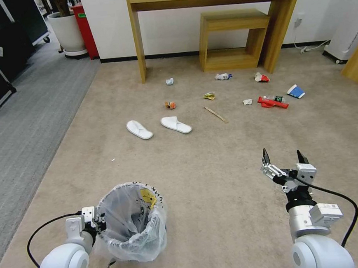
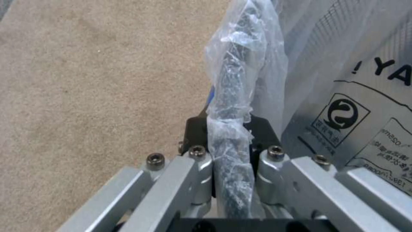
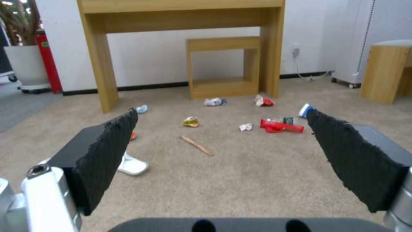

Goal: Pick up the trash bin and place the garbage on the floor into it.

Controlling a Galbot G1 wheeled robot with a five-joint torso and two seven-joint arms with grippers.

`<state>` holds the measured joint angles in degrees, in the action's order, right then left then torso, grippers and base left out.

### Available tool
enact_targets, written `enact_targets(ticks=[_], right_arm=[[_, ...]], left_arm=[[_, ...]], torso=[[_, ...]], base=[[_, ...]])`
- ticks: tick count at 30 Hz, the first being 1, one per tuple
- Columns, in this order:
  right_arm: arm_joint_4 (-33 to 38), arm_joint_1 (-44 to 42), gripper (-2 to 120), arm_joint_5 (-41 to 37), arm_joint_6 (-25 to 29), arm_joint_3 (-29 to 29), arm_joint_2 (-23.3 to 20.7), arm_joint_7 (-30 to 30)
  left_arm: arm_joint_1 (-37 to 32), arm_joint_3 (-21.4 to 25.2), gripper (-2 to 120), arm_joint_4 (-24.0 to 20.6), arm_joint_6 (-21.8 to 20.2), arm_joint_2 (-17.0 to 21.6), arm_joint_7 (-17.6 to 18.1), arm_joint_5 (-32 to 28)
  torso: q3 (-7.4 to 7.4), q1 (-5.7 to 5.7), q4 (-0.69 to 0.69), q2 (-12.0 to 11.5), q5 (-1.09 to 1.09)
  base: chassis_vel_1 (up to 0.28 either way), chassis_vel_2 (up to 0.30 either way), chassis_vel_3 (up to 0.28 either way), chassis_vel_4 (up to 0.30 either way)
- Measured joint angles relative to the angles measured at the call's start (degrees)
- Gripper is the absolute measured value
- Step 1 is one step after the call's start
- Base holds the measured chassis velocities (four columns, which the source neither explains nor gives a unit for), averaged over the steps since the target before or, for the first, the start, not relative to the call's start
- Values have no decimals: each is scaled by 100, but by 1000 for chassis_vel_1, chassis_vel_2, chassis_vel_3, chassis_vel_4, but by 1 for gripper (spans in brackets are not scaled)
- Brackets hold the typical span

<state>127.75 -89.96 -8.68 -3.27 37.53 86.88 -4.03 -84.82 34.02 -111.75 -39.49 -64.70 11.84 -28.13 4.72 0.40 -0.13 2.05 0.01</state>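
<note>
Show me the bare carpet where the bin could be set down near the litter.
The beige carpet lies bare between the two white slippers and the open right gripper. It is crowded farther on, around the wooden stick and red packet. The left gripper clamps the bag-lined round bin.

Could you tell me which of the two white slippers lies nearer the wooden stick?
The right-hand slipper; the stick lies just to its right, while the other slipper is farther left.
</note>
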Motion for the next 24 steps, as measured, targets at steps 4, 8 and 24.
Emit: enact_targets(ticks=[4,8,24], right_arm=[[12,-28,100,-7,-9,0,0,-9],[31,-63,100,-19,-25,-4,-2,-36],[146,-200,100,-37,-93,1,-74,-65]], left_arm=[[-9,19,8,-5,22,-20,-3,3],[-28,81,6,-92,-5,-50,60,-100],[-109,446,1,-932,-284,-212,481,-859]], torso=[[0,0,-2,-1,-2],[2,0,-2,-1,-8],[2,1,-1,-2,-5]], base=[[0,0,0,0],[0,0,0,0],[0,0,0,0]])
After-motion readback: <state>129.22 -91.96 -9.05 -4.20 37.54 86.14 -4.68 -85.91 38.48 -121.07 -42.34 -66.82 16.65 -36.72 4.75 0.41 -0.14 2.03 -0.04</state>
